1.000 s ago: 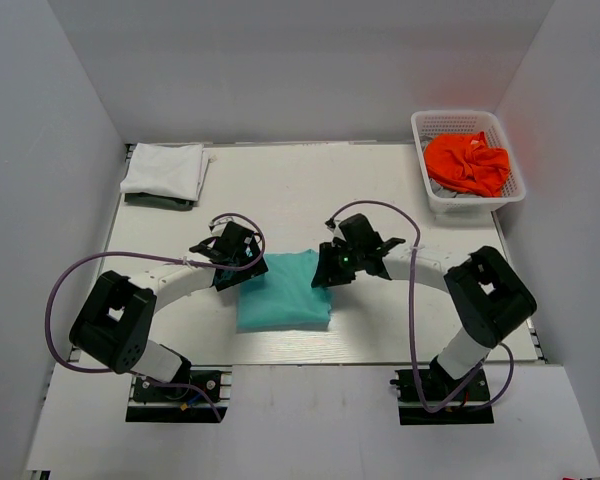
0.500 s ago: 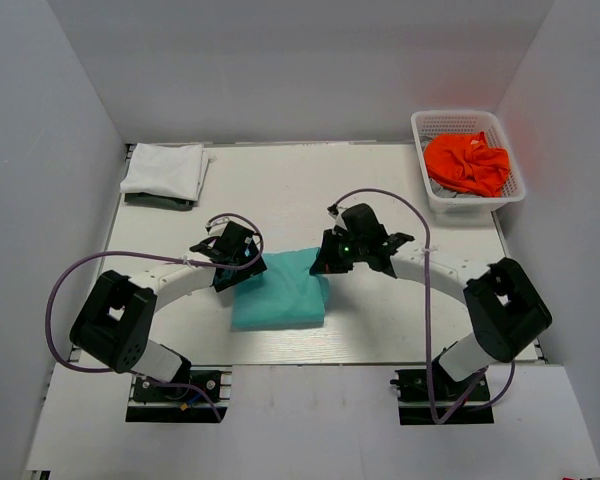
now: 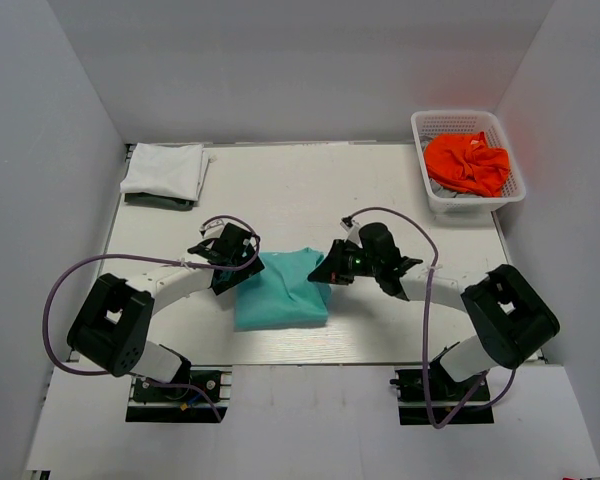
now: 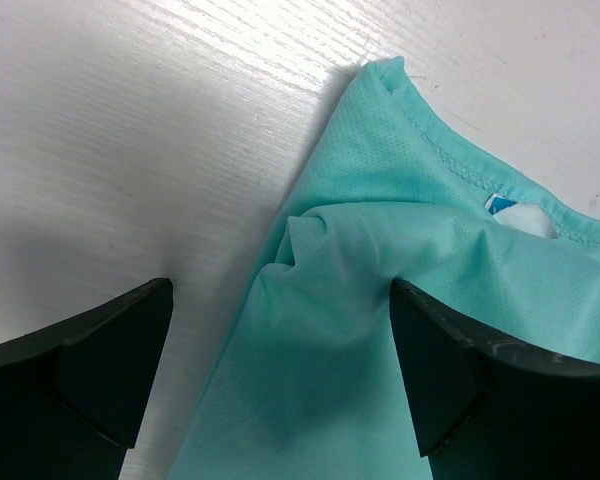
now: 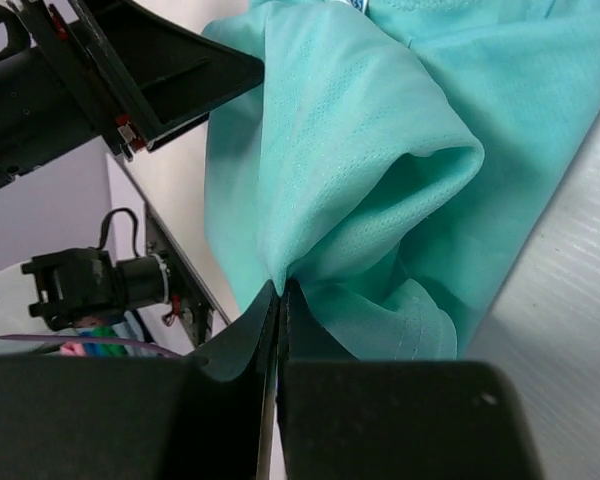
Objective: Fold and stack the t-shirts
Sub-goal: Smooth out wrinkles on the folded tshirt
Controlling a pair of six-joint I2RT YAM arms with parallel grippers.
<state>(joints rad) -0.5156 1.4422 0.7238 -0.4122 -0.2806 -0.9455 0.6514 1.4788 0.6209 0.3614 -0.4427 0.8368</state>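
A teal t-shirt [image 3: 280, 292] lies folded on the table [image 3: 310, 190] between the two arms. My right gripper [image 3: 326, 272] is shut on its right edge, pinching a bunched fold of teal cloth [image 5: 380, 130] at the fingertips [image 5: 280, 290]. My left gripper [image 3: 236, 266] stands open over the shirt's upper left corner, with teal cloth [image 4: 380, 200] lying between its fingers [image 4: 280, 360] but not pinched. A white t-shirt [image 3: 165, 168] lies folded on a dark one [image 3: 158, 201] at the far left. An orange t-shirt [image 3: 467, 163] sits crumpled in the basket.
A white mesh basket [image 3: 435, 122] stands at the far right corner of the table, with the orange shirt and some grey cloth inside. Grey walls enclose the table on three sides. Purple cables loop from both arms.
My right gripper has shut on the teal shirt's right edge and has risen a little. The cloth there is now bunched. The left arm has barely moved.
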